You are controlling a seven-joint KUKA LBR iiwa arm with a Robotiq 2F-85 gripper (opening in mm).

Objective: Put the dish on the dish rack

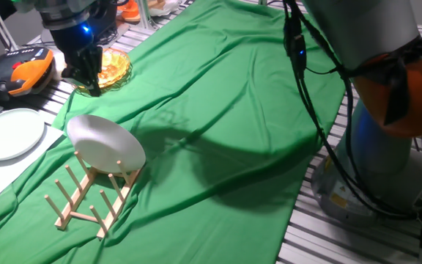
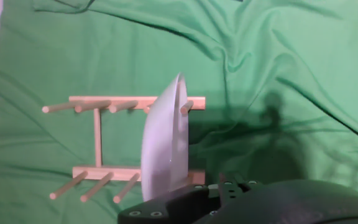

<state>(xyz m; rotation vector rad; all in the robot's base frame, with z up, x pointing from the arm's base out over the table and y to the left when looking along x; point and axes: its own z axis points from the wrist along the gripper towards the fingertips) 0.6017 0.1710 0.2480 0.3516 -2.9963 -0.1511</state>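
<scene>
Dish (image 1: pixel 106 144) parked on edge in rack (image 1: pixel 94 196), leaning toward 10 o'clock. Gripper (image 1: pixel 88 73) up at 12, empty; open or closed, can't tell. Could tip out if bumped.

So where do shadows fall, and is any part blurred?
Fixed view: a broad dark shadow crosses the green cloth right of the dish. Hand view: a shadow falls right of the rack; the gripper at the bottom edge is dark and soft.
</scene>
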